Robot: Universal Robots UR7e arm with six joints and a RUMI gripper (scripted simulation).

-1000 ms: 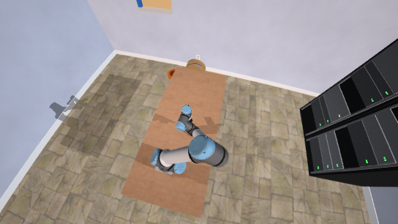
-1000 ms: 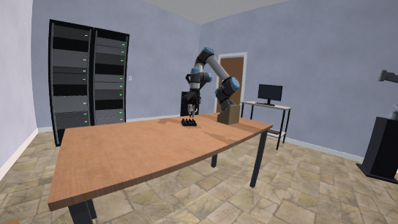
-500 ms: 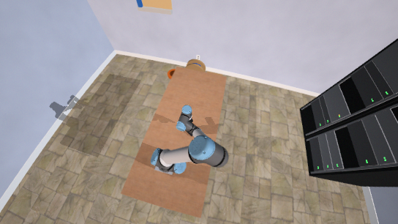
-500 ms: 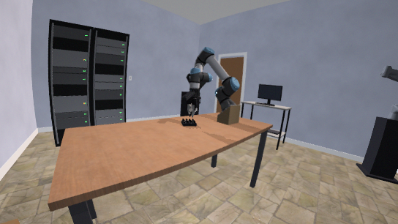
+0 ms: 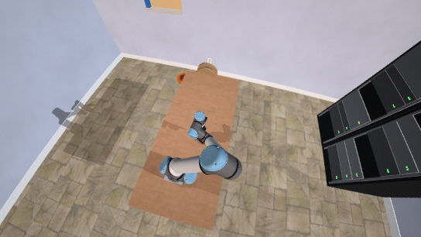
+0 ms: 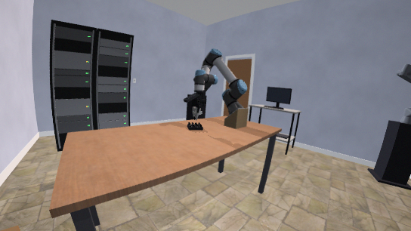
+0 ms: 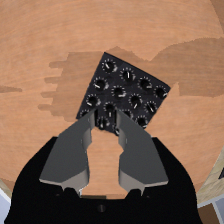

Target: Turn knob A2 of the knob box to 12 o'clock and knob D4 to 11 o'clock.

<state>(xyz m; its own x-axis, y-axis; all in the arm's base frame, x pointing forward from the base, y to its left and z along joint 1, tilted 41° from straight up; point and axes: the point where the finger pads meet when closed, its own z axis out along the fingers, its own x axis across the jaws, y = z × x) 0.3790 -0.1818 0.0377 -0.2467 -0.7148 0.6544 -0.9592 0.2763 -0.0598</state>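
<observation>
Gripper hanging above the near edge of the knob box.

The gripper (image 7: 106,121) is pointing straight down from six o'clock in the wrist view, its fingers drawn narrow with a small gap and nothing between them; their tips are overlapping the knob (image 7: 103,122) on the box's near edge without clasping it; the knob box (image 7: 125,93) is lying flat on the wooden table (image 6: 125,158), turned cornerwise, stretching from the fingertips toward one o'clock; in the exterior view the arm (image 6: 223,73) is arching over from its tan base block (image 6: 236,117), the box (image 6: 196,126) sitting just beneath the gripper.
</observation>
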